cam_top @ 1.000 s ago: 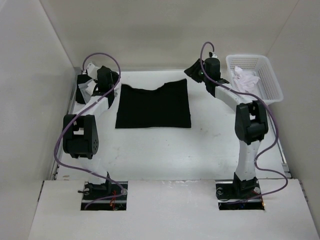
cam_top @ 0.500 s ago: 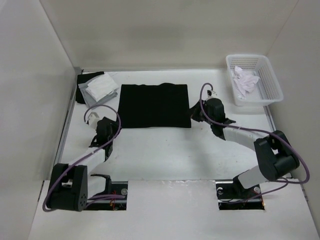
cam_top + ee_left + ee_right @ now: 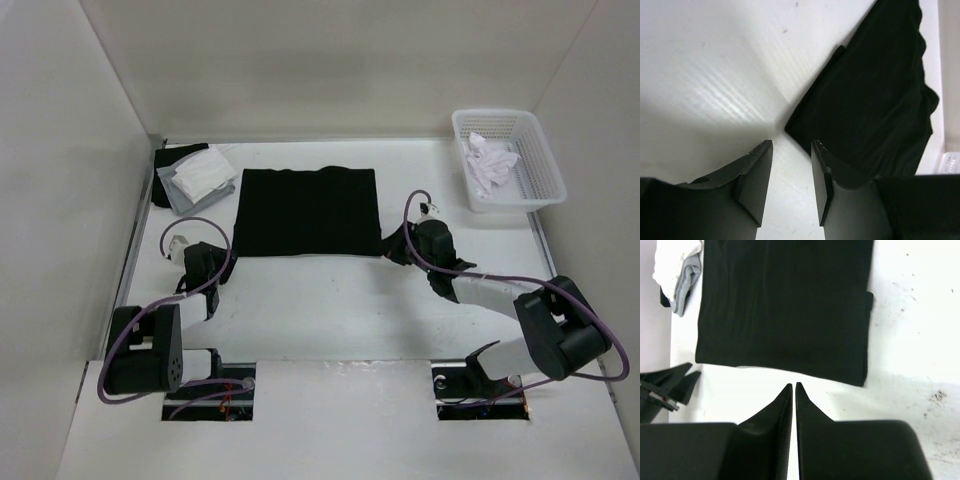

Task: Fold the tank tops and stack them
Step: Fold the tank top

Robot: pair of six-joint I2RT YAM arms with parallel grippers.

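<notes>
A black tank top (image 3: 308, 210) lies flat as a neat rectangle at the middle of the table (image 3: 320, 305). More folded tank tops, white and grey, form a stack (image 3: 197, 178) at the back left. My left gripper (image 3: 222, 258) sits low at the black top's near left corner. In the left wrist view it (image 3: 792, 145) is open over bare table, with the cloth corner (image 3: 790, 127) just ahead. My right gripper (image 3: 393, 247) is at the near right corner. In the right wrist view it (image 3: 793, 385) is shut and empty, short of the black top's (image 3: 785, 305) near edge.
A white mesh basket (image 3: 545, 165) at the back right holds crumpled white cloth (image 3: 490, 160). White walls close in the table on the left, the back and the right. The stack (image 3: 677, 270) and the left gripper (image 3: 667, 385) show at the left of the right wrist view.
Both arms have pulled back from the black top's far corners to its near corners. The neckline no longer shows and the far edge is straight. The right gripper has narrowed, and the stack is uncovered.
</notes>
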